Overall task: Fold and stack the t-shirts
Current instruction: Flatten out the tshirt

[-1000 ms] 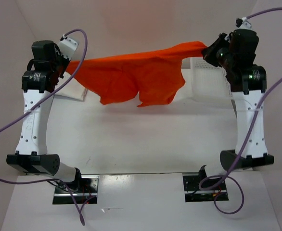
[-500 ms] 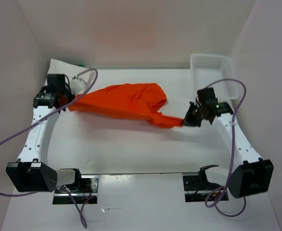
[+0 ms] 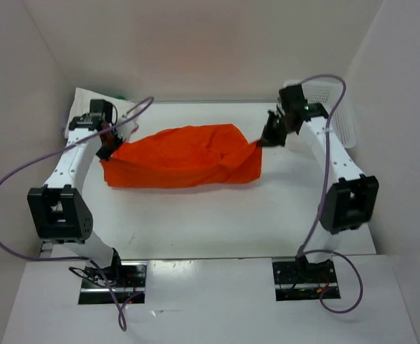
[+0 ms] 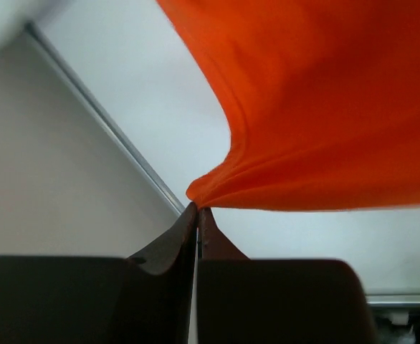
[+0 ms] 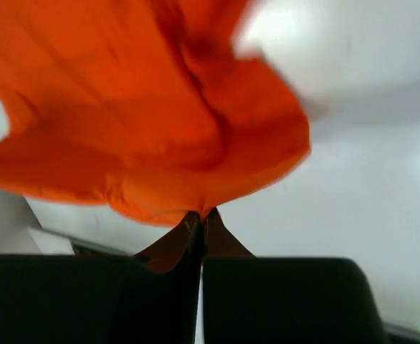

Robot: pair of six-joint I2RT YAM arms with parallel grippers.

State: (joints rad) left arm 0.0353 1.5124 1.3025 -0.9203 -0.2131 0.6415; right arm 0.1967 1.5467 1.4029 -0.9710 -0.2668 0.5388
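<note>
Orange-red cloth fills the middle of the top external view: the orange-red t-shirt (image 3: 181, 154) lies bunched and creased on the white bench (image 3: 196, 215), stretched between the two arms. The left end effector (image 3: 108, 150) is at the shirt's left edge and the right end effector (image 3: 261, 142) at its right edge, each closed on a pinch of the fabric. At the far left corner of the bench, behind the left arm, lies a flat white cloth (image 3: 87, 100) with a sliver of green cloth (image 3: 118, 95) showing at its far edge. A white mesh basket (image 3: 347, 123) stands at the far right, partly hidden by the right arm.

From the left wrist, the two dark fingers meet at their tips, clamped on a gathered point of the orange-red t-shirt (image 4: 325, 107), which fans out up and to the right above the pale bench.

From the right wrist, the fingers are likewise pressed together on the hem of the shirt (image 5: 138, 107). The fabric hangs in blurred folds over most of the upper frame.
</note>
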